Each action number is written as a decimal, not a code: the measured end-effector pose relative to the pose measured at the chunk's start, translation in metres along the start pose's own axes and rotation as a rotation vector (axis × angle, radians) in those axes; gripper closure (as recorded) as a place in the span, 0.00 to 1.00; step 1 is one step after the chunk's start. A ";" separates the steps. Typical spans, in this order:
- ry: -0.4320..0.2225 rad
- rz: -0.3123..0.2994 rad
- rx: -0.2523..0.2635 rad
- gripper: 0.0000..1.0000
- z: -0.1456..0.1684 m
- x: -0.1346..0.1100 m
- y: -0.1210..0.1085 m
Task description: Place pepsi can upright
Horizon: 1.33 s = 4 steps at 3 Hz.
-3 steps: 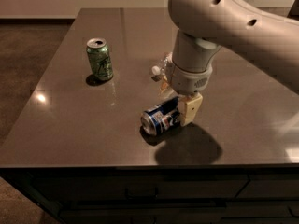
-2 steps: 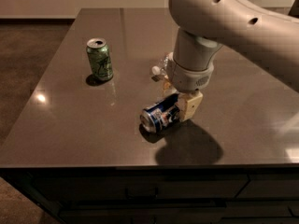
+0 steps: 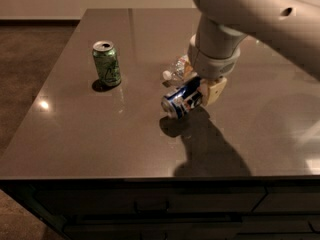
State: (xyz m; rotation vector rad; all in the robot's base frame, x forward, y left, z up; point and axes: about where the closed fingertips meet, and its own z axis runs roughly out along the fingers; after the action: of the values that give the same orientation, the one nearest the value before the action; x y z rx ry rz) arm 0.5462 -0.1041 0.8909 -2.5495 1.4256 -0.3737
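Centre-right over the worktop (image 3: 100,134): tool (image 3: 199,90) is clamped on the pepsi can (image 3: 181,100), gripping it near its upper-right end. One beige finger (image 3: 214,90) shows on the can's right side; the other shows partly past the can's upper-left side. Can is tilted, close to lying on its side, silver end facing lower left toward the camera, blue body with white and red marks. It looks raised just off the surface: its shadow sits separately below it on the worktop. Arm (image 3: 235,14) comes in from the top right, wrist pointing down. Clear plastic bottle (image 3: 175,70), white cap toward the left, appears to lie just behind the tool, mostly hidden by it. Green can (image 3: 106,64) stands upright well to the left, opened top up, apart from everything else.
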 end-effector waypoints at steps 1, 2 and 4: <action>0.062 -0.015 0.094 1.00 -0.015 0.024 -0.018; 0.137 -0.083 0.196 1.00 -0.030 0.044 -0.031; 0.193 -0.197 0.210 1.00 -0.040 0.056 -0.037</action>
State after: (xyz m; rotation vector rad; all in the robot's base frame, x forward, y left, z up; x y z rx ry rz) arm 0.5919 -0.1351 0.9467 -2.5410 1.1233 -0.7767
